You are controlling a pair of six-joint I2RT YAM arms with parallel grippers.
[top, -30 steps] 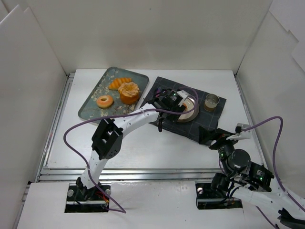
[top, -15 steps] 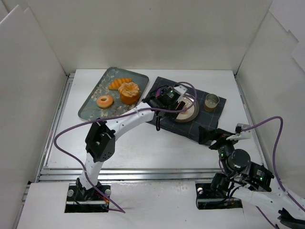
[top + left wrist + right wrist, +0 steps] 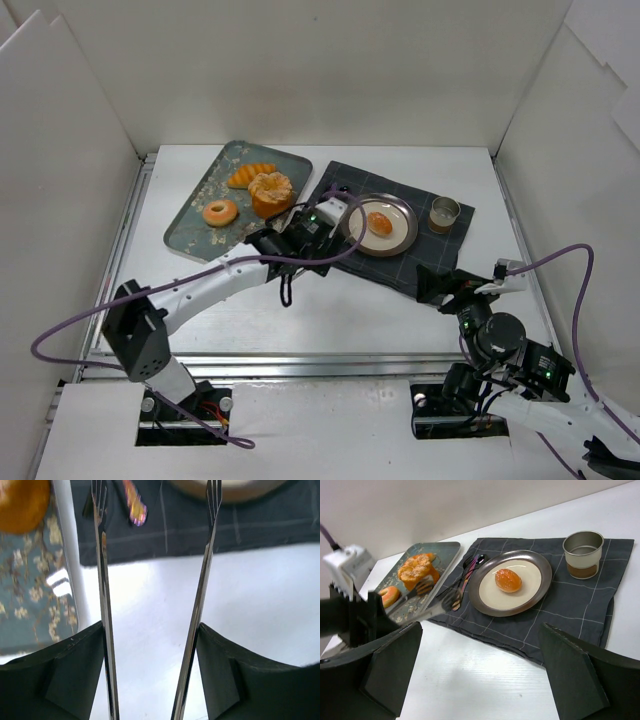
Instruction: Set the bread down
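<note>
Glossy oval bread (image 3: 380, 222) centred on round metal-rimmed plate (image 3: 401, 240). Left gripper (image 3: 156, 500) near plate rim, jaws apart, empty; right gripper (image 3: 480, 630) by the cloth's edge, likewise open and empty.

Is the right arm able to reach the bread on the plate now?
Probably yes. The bread lies uncovered on the plate, the left gripper hangs off to its side, and only cloth lies on the way.
</note>
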